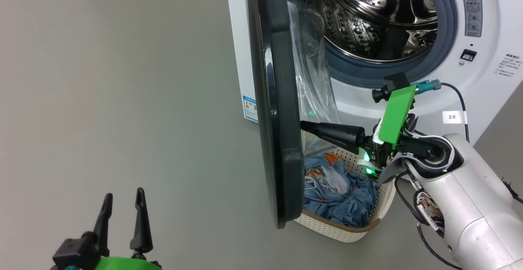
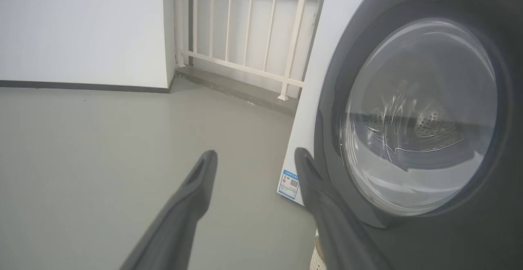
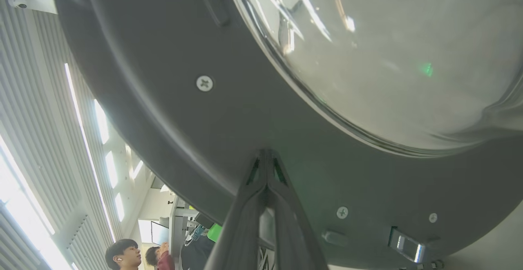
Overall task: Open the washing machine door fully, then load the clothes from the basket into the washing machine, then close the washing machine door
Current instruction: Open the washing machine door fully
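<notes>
While the large round washing machine door (image 1: 278,98) w/ glossy black rim and clear glass bowl stands about half open, the right gripper (image 1: 303,123) has its fingers pressed together, tips on the rim's inner face (near the glass bowl). The left gripper (image 1: 124,194) hangs spread and empty, well apart. To open fully: push steadily along the hinge arc, tips on rim, not glass. The cream perforated plastic basket (image 1: 339,229) of light blue bear-print clothes (image 1: 343,192) sits beside the door's lower edge, before the white front-loading washing machine (image 1: 359,102).

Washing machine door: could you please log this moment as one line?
glossy black round door open | right claw shut, tips against its inner rim | left claw open
</notes>
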Tool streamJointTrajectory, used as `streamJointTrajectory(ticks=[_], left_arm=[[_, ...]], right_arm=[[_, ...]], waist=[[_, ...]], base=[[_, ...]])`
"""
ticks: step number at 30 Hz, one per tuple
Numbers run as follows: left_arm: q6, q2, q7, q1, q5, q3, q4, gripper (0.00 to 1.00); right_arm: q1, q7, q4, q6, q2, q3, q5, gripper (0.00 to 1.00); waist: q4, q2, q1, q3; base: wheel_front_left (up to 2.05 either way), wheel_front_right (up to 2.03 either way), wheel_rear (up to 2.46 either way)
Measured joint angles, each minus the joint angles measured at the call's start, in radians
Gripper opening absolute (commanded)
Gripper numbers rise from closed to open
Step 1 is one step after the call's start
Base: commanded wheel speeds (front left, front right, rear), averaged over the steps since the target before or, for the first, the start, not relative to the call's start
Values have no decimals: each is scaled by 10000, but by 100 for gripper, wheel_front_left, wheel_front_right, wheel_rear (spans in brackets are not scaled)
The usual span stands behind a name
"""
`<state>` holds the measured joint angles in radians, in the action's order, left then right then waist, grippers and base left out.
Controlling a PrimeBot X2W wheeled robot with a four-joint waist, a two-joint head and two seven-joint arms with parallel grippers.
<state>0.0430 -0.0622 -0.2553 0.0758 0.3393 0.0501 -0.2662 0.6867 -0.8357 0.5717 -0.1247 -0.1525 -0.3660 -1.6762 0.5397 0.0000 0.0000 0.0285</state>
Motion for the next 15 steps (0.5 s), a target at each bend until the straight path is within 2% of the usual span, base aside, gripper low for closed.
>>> streamJointTrajectory(ticks=[4,5,6,8,9,10,11,15], left_arm=[[104,-10,4,10,0,150,-173,100],[104,-17,15,16,-2,199,-222,100],[105,-35,21,20,-4,247,-272,100],[196,-79,98,37,-4,368,-378,100],[213,-86,105,59,-6,418,-437,100],[234,-98,105,75,-6,439,-476,100],[240,-121,105,89,-6,449,-502,100],[265,-165,104,141,-4,460,-573,100]], right_arm=[[-48,75,-242,0,-21,153,58,0],[-107,102,-328,0,-27,174,58,7],[-203,105,-405,0,-35,196,61,28],[-473,213,-548,0,-69,278,71,44],[-607,263,-623,0,-100,330,73,44],[-709,299,-709,0,-117,364,98,55],[-776,370,-796,0,-121,385,148,100],[-861,523,-1198,0,-127,430,247,100]], waist=[[-67,0,0,-135],[-90,0,0,-181],[-116,0,0,-230],[-176,0,0,-337],[-213,0,-1,-388],[-266,0,-1,-430],[-331,0,0,-464],[-708,0,0,-538]], base=[[0,0,0],[0,0,0],[0,0,0],[0,0,0],[0,0,0],[0,0,0],[0,0,0],[0,0,0]])
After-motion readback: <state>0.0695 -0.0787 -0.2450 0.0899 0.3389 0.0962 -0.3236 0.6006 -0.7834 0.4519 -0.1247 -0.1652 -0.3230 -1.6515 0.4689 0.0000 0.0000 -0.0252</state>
